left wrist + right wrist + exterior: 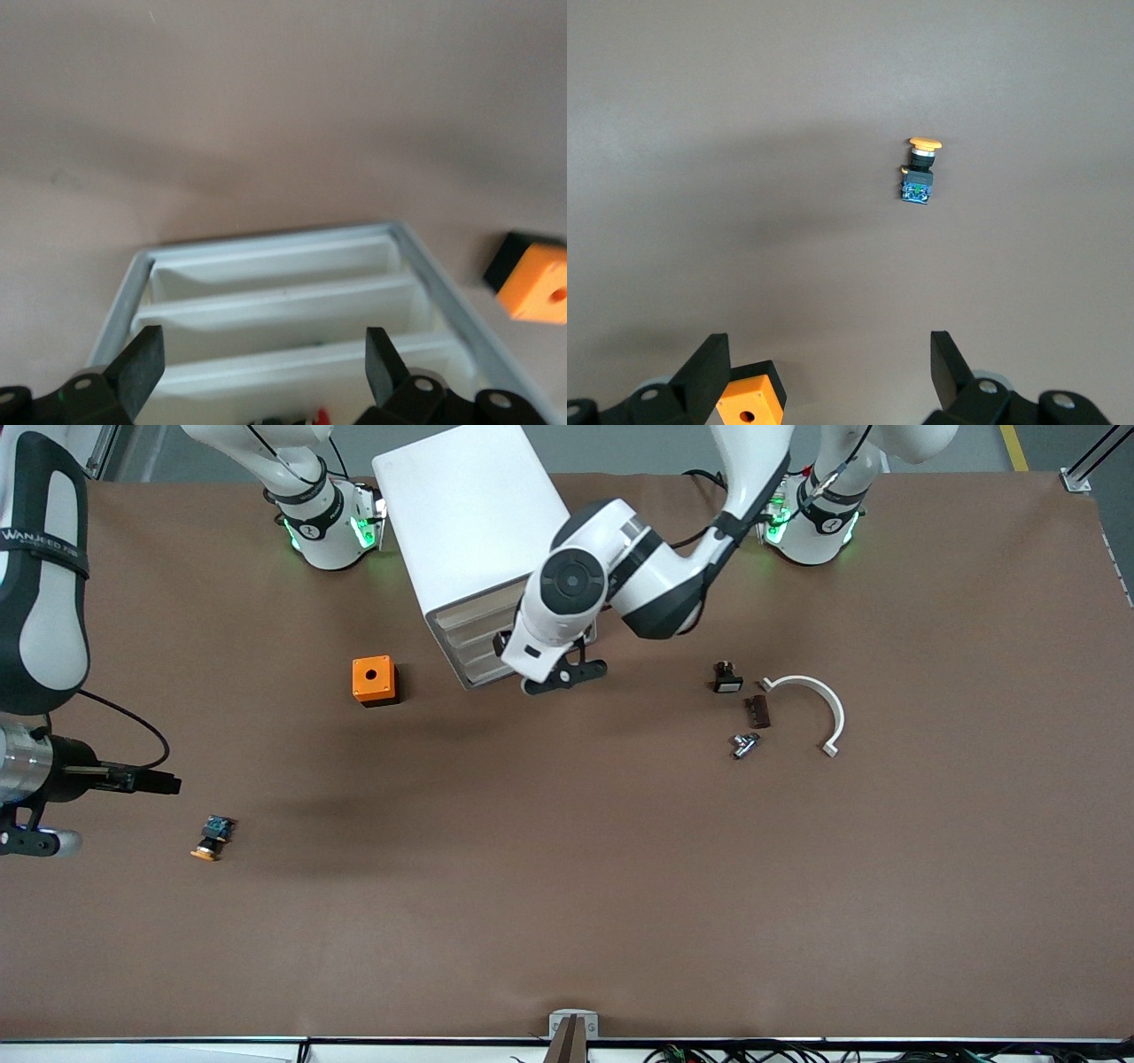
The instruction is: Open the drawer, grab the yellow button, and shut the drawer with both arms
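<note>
The white cabinet (469,522) stands near the arms' bases, its four drawer fronts (478,651) facing the front camera. All look pushed in. My left gripper (563,675) is open and empty, close in front of those fronts. In the left wrist view it (263,343) spans the fronts (283,310) without touching them. The button (213,839) lies on the table toward the right arm's end, orange cap nearest the front camera. My right gripper (40,840) is open and empty, beside the button and apart from it. The right wrist view shows it (828,343) well clear of the button (919,173).
An orange cube with a hole (374,680) sits beside the cabinet, also in both wrist views (534,283) (749,407). Toward the left arm's end lie a black piece with a white face (727,678), a brown piece (757,710), a metal part (744,744) and a white curved band (811,708).
</note>
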You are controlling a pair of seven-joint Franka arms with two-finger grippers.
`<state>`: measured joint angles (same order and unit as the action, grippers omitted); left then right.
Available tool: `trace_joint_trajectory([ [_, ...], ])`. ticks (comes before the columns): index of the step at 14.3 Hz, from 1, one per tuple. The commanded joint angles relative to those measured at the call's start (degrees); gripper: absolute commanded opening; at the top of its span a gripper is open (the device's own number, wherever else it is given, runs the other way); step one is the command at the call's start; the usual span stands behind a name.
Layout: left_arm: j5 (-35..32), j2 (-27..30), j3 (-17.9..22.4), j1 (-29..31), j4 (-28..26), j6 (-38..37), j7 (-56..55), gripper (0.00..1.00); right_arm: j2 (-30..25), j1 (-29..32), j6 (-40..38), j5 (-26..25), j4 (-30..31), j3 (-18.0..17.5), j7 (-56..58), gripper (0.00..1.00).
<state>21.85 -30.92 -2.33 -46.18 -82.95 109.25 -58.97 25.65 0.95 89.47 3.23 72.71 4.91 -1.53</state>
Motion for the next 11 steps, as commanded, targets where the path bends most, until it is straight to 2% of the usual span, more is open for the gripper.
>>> trace_joint_trajectory([
  [1, 0.5, 1.9, 0.0, 3.1, -0.3, -0.1, -0.6, 1.0, 0.3, 0.3, -3.3, -0.2, -3.2, -0.2, -0.5, 1.0],
  [5, -1.3, 2.8, 0.0, 7.0, -0.3, -0.4, -0.6, 1.0, -2.4, -0.2, -7.0, 0.4, -3.5, -0.4, -1.3, 1.0],
  [11, -5.6, 4.8, 0.1, 14.1, 0.0, -2.7, 0.0, 1.0, -7.4, -2.1, -8.1, -0.7, -1.7, -0.1, -0.5, 1.0],
])
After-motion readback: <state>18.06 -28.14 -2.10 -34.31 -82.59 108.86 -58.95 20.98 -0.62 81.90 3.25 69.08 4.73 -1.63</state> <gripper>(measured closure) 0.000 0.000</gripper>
